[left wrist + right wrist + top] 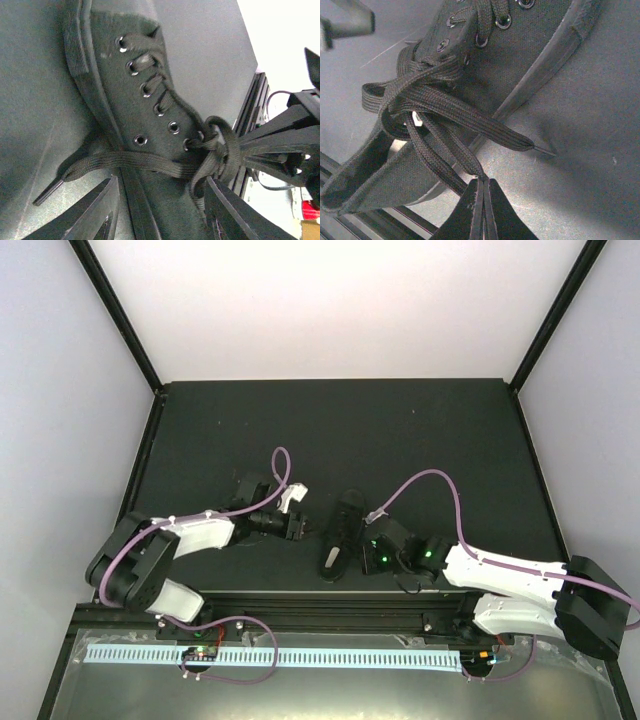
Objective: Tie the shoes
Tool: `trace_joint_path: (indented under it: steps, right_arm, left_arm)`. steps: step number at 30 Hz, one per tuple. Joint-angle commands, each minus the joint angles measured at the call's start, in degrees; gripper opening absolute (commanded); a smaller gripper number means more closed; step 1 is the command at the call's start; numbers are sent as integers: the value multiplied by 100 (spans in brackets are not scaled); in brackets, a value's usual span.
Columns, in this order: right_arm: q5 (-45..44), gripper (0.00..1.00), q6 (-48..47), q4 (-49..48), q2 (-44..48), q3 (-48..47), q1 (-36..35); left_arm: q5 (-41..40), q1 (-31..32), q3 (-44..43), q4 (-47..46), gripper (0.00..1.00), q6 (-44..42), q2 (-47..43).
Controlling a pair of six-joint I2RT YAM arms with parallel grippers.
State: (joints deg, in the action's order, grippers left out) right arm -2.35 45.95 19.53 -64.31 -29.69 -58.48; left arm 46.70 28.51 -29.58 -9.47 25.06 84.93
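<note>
From above, the small black canvas lace-up shoe lies on the dark table mat between the two arms, near the black front rail. The left gripper sits just beside one flank and the right gripper beside the other; their jaws are too small to read here.

In the left wrist view, its fingers stand apart over the sole edge and hold nothing. The flat black lace lies loose between them.

In the right wrist view, its fingers are pressed together on a strand of the lace, hiding the pinch point. The shoe's toe is cut off at the top.
</note>
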Motion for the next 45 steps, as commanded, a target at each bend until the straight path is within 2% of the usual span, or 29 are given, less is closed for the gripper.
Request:
trace_joint_path:
  steps: [1, 10, 20, 28, 35, 39, 42, 45]
  right_arm:
    - [90, 2, -114, -102, 112, 46, 13]
    - [178, 2, -115, -186, 23, 43, 14]
    - [234, 2, -113, -245, -23, 38, 8]
    - [244, 2, -96, -257, -48, 27, 15]
    - [252, 2, -87, -267, -23, 43, 12]
    - [253, 2, -85, -261, -16, 46, 12]
    - [209, 2, -73, -200, 22, 27, 12]
    - [-21, 2, -40, -11, 215, -19, 12]
  left_arm:
    - [-190, -106, 14, 143, 48, -263, -410]
    - [343, 193, -423, 289, 40, -732, -17]
    - [328, 457, -436, 647, 44, -1024, 158]
    - [358, 607, -566, 641, 39, -992, 364]
    - [360, 676, -547, 476, 38, -897, 366]
    - [342, 676, -569, 365, 25, -794, 386]
    - [319, 674, -564, 341, 9, -756, 379]
    - [99, 663, -474, 332, 2, -698, 203]
